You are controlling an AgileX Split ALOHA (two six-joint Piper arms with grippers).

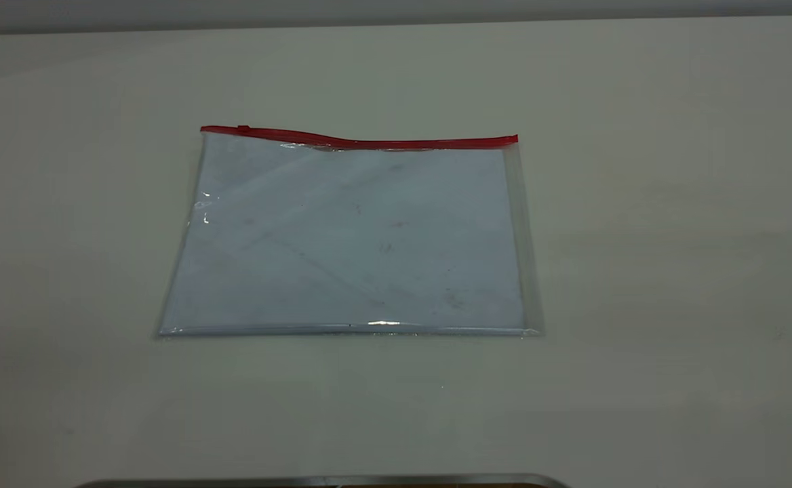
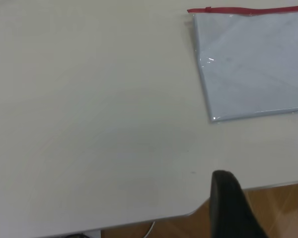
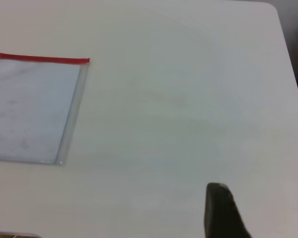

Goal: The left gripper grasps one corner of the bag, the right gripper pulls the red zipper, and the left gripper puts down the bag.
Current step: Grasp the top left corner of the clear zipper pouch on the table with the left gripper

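Observation:
The bag lies flat in the middle of the white table, clear plastic with white sheets inside. The red zipper runs along its far long edge, with the slider tab near the left end. The corner of the bag at the left end lies on the table. Neither gripper shows in the exterior view. In the left wrist view the left gripper is open and empty, well away from the bag, at the table's near edge. In the right wrist view the right gripper is open and empty, far from the bag.
The white table has bare surface all around the bag. A wooden floor shows past the table edge in the left wrist view. The rounded table corner shows in the right wrist view.

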